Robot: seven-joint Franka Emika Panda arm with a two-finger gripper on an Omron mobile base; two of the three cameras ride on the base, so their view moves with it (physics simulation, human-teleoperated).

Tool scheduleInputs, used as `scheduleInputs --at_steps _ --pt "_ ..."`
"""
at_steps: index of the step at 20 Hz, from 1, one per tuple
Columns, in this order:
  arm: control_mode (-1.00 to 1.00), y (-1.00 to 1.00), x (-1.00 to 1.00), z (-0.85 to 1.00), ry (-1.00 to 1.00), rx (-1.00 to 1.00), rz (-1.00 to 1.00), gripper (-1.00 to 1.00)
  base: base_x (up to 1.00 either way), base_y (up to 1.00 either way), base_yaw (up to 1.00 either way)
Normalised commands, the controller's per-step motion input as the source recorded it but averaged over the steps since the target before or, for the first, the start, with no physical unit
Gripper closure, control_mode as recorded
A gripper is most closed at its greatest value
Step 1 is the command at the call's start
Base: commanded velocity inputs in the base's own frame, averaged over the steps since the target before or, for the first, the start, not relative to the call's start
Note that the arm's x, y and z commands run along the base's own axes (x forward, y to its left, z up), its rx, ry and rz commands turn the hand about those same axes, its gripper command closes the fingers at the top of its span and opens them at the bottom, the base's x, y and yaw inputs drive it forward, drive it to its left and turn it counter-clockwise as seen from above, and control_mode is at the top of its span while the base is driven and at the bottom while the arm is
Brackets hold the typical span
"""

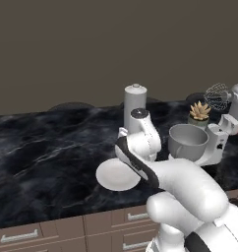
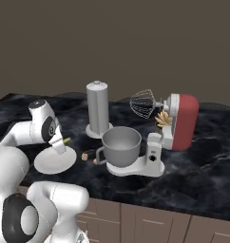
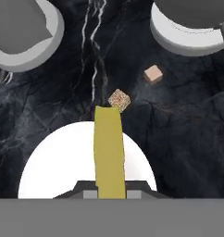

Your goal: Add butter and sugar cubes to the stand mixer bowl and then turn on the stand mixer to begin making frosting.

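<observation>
My gripper (image 3: 110, 193) is shut on the butter (image 3: 109, 152), a thin yellow stick that juts forward from between the fingertips over the white plate (image 3: 49, 171). From the right base view the gripper (image 2: 60, 142) hangs just above the plate (image 2: 55, 163), with the butter's tip (image 2: 66, 140) poking out. Two tan sugar cubes (image 3: 119, 100) (image 3: 153, 74) lie on the dark counter beyond the plate, toward the stand mixer bowl (image 2: 120, 144). The grey bowl sits on the white base of the stand mixer (image 2: 181, 121), whose red head is tilted up with the whisk (image 2: 143, 104) raised.
A tall grey cylinder (image 2: 98, 109) stands behind the plate and left of the bowl. A small potted plant (image 1: 199, 112) sits behind the mixer. The counter's front edge runs above wooden drawers (image 1: 67, 231).
</observation>
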Motion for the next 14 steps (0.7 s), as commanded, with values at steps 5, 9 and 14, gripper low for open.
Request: scheduleInputs --at_steps 5,9,14 --pt "-1.00 -0.80 -0.04 0.48 -0.04 0.00 -0.04 1.00 0.00 0.00 0.00" --pt "-1.00 -0.72 0.00 0.55 -0.02 -0.01 -0.03 1.00 0.00 0.00 0.00" --pt "-1.00 -0.76 0.00 0.50 0.00 0.00 -0.02 1.00 0.00 0.00 0.00"
